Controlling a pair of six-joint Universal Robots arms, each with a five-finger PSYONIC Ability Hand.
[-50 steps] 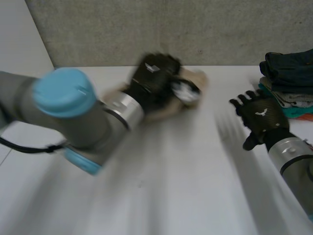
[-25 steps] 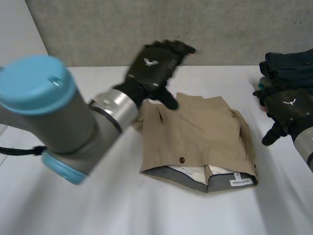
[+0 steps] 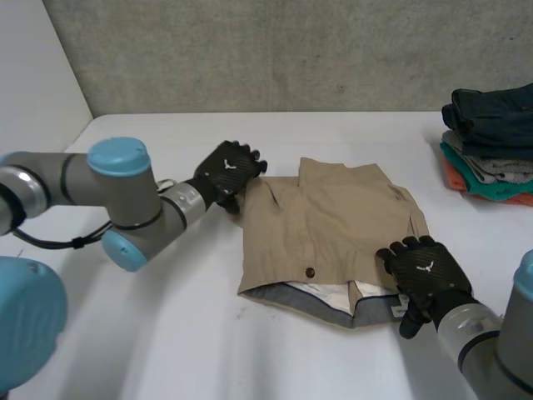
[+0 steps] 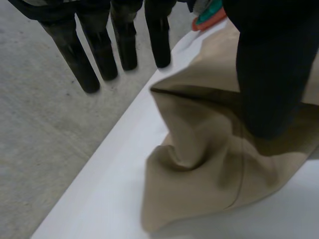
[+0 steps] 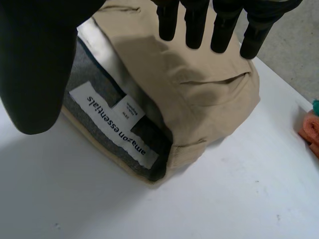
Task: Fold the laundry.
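Tan shorts (image 3: 333, 221) lie folded flat in the middle of the white table (image 3: 166, 333), waistband toward me with its grey lining showing. My left hand (image 3: 229, 171) is moving above their far left corner. In the left wrist view its fingers (image 4: 124, 45) reach straight out past the cloth's edge, and the thumb is over the rumpled tan cloth (image 4: 199, 164). My right hand (image 3: 425, 271) is at the near right waistband corner. Its fingers (image 5: 224, 25) hover straight over the shorts (image 5: 199, 84), thumb beside the white label (image 5: 114, 124). Neither hand grips the cloth.
A stack of folded clothes (image 3: 491, 142), dark blue over grey, teal and orange, stands at the table's far right edge. A grey wall runs behind the table. Bare tabletop lies to the left and in front of the shorts.
The left hand let go of the bunched shorts, which now lie spread flat, and came down to their far left corner. The right hand moved from near the stack to the waistband corner.
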